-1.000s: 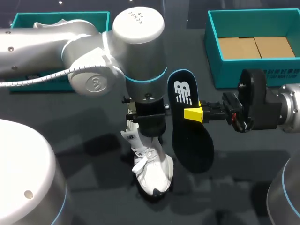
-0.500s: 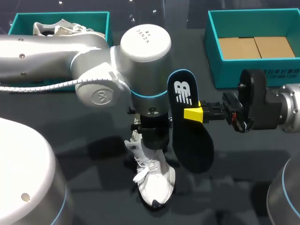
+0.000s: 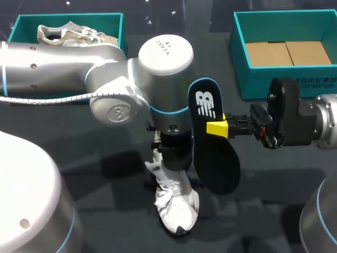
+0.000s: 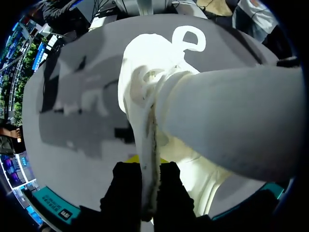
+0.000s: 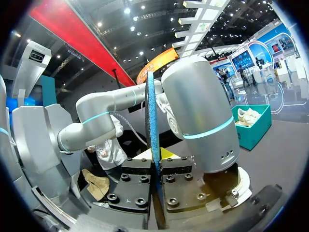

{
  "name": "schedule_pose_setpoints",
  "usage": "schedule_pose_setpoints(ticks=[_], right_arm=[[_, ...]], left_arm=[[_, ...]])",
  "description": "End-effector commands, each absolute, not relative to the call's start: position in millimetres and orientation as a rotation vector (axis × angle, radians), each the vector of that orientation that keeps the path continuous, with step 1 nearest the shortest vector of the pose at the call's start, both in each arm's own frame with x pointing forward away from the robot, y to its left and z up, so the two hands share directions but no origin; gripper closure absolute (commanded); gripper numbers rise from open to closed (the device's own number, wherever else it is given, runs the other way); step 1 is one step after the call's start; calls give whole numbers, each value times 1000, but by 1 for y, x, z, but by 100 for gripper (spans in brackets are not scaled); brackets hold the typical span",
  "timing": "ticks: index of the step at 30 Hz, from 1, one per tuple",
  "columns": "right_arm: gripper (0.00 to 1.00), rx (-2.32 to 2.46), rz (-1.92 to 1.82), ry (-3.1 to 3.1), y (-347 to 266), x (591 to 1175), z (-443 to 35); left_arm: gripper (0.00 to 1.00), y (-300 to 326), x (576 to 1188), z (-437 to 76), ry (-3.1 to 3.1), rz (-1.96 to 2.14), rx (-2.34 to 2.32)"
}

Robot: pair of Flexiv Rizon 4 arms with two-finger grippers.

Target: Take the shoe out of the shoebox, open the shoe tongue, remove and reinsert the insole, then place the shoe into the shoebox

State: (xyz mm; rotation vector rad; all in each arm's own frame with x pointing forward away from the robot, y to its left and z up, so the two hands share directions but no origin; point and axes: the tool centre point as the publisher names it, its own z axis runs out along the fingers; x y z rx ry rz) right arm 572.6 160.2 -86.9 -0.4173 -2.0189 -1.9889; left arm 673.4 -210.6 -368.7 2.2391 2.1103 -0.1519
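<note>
A white shoe (image 3: 176,203) stands sole-down on the dark table, and my left gripper (image 3: 171,157) is shut on its upper rim from above. In the left wrist view the black fingers (image 4: 124,193) pinch the thin edge of the shoe (image 4: 159,96). My right gripper (image 3: 218,128) is shut on a dark insole (image 3: 213,142) with a blue rim and a white logo. It holds the insole upright just right of the shoe. The right wrist view shows the insole (image 5: 153,121) edge-on between the right gripper (image 5: 155,162) fingers, with my left arm (image 5: 198,111) close ahead.
A teal shoebox (image 3: 239,58) with brown cardboard inside stands at the back right. Another teal box (image 3: 122,26) at the back left holds a second pale shoe (image 3: 73,34). My left arm (image 3: 63,74) spans the table's left half.
My left arm has carried the shoe slightly to the right and toward the front edge. The right arm and the insole have not moved.
</note>
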Motion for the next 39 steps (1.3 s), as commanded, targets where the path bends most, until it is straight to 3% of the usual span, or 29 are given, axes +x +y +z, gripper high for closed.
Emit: schedule_pose_setpoints(ticks=[1,16,20,22,24,28,29,33,39], right_arm=[[100,-421,-1990,-2021,161,571,-88],[100,-421,-1990,-2021,161,571,-88],[100,-421,-1990,-2021,161,571,-88],[100,-421,-1990,-2021,161,571,-88],[100,-421,-1990,-2021,161,571,-88],[100,-421,-1990,-2021,161,571,-88],[100,-421,-1990,-2021,161,571,-88],[100,-421,-1990,-2021,161,571,-88],[100,-421,-1990,-2021,161,571,-88]], left_arm=[[100,-212,677,-374,2095,-188,2251],[100,-221,681,-380,2083,-217,2265],[90,-225,681,-380,2076,-219,2266],[92,-227,681,-380,2071,-222,2266],[100,-229,680,-380,2067,-223,2268],[100,-230,680,-380,2059,-223,2275],[98,-230,680,-381,2058,-223,2276],[72,-229,680,-376,2054,-237,2261],[55,-226,686,-359,2042,-280,2198]])
